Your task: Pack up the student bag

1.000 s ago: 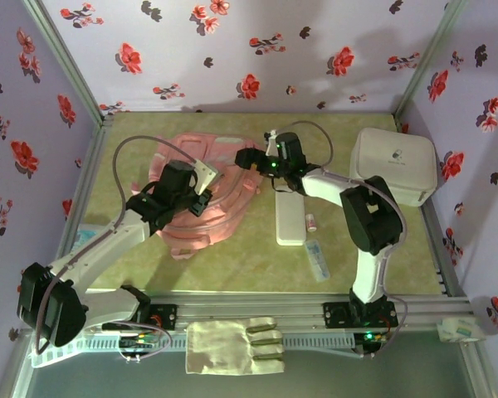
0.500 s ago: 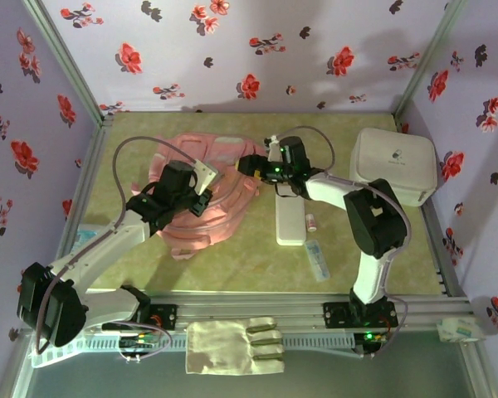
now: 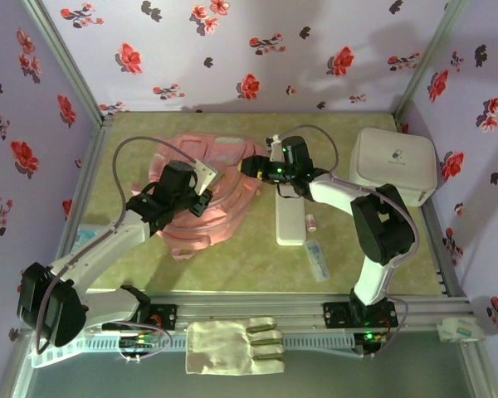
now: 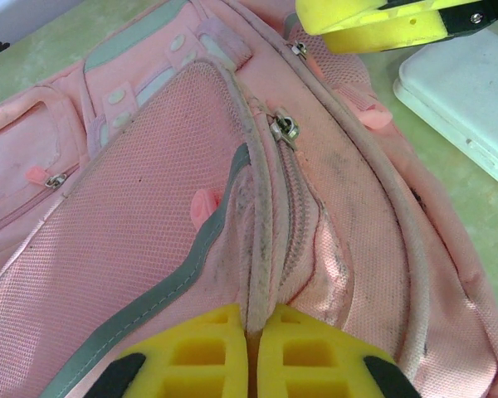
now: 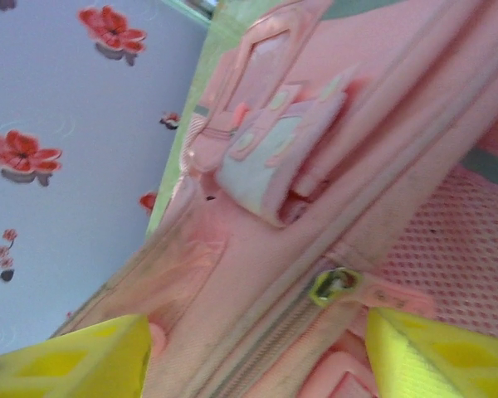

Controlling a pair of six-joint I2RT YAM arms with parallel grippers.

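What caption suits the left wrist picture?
Left arm's yellow jaws pinch a ridge of the soft pink fabric backpack beside its zipper.

Left arm (image 3: 108, 240) covers the middle of the student bag (image 3: 220, 225); on the left wrist camera the bag runs off left and bottom; white case (image 4: 473, 104) clipped at right; small pink item (image 3: 310, 221) too tiny to name; right wrist view blurry.

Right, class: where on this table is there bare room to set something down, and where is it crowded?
Bare table lies at the near centre, bordered by the student bag, the flat white case and the near rail. A smaller patch sits near right, in front of the white box. Crowded: the bag's right edge, around the right gripper.
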